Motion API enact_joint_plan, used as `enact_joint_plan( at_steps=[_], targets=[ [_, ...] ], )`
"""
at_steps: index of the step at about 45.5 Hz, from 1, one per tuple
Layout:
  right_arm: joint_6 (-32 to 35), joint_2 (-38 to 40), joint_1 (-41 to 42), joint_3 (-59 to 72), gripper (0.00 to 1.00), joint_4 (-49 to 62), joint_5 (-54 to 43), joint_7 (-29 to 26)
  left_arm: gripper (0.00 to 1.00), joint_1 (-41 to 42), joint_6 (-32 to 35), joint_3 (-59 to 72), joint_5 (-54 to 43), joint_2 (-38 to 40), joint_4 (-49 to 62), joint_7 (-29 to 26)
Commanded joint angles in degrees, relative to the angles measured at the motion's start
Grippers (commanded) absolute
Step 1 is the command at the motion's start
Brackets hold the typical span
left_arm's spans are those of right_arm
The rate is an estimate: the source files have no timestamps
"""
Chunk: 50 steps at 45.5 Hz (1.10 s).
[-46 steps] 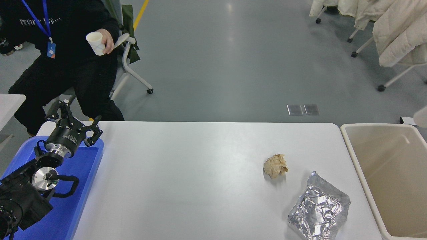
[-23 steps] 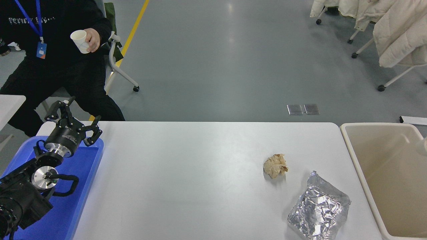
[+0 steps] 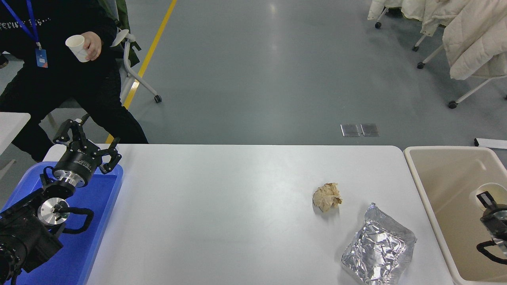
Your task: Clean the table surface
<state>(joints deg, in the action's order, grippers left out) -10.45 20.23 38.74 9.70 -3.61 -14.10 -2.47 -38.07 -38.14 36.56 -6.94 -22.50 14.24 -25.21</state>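
The white table surface (image 3: pixel 237 206) carries a crumpled brown paper ball (image 3: pixel 327 196) and a crinkled silver foil bag (image 3: pixel 379 250) at its right end. My right gripper (image 3: pixel 488 199) comes in at the right edge, over the beige bin (image 3: pixel 420 180). It is shut on a white paper cup (image 3: pixel 491 189), one finger across the cup's mouth, and most of the arm is cut off by the frame. My left gripper (image 3: pixel 89 141) is parked over the far edge of the blue tray (image 3: pixel 95 233), fingers spread open and holding nothing.
A person in black sits at the far left holding a white cup (image 3: pixel 76 42) in one hand, beside a wheeled chair (image 3: pixel 134 75). White jackets hang over wheeled chairs at the top right. A second white table's corner (image 3: pixel 12 122) shows at the left edge.
The right gripper with its white cup has come down into view over the bin. The person has rolled left with their cup. The left arm has stayed still.
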Motion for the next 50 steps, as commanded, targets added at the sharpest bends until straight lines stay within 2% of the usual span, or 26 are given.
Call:
enact_joint_plan(
  at_steps=[1, 12, 13, 17, 44, 50],
  targets=[
    [-1.2, -1.6, -0.5, -2.3, 0.0, 0.4, 0.7, -0.3, 1.0, 0.0, 0.0, 0.0, 0.0, 0.0, 0.0, 0.0],
    [-1.2, -1.8, -0.3, -2.6, 0.0, 0.5, 0.7, -0.3, 1.0, -0.1, 0.0, 0.0, 0.0, 0.0, 0.0, 0.0],
    [-1.3, -1.8, -0.3, -2.6, 0.12, 0.5, 0.7, -0.3, 1.0, 0.0, 0.0, 0.0, 0.0, 0.1, 0.0, 0.0],
    [-1.8, -1.6, -0.1, -2.5, 1.0, 1.4, 0.7, -0.3, 1.0, 0.0, 0.0, 0.0, 0.0, 0.0, 0.0, 0.0],
    [-1.9, 1.6, 3.2, -1.7, 1.0, 3.6, 0.7, 0.1, 1.0, 0.0, 0.0, 0.0, 0.0, 0.0, 0.0, 0.0],
    [-1.7, 5.1, 4.0, -2.1, 1.0, 2.3, 0.7, 0.4, 1.0, 0.0, 0.1, 0.0, 0.0, 0.0, 0.0, 0.0]
  ],
)
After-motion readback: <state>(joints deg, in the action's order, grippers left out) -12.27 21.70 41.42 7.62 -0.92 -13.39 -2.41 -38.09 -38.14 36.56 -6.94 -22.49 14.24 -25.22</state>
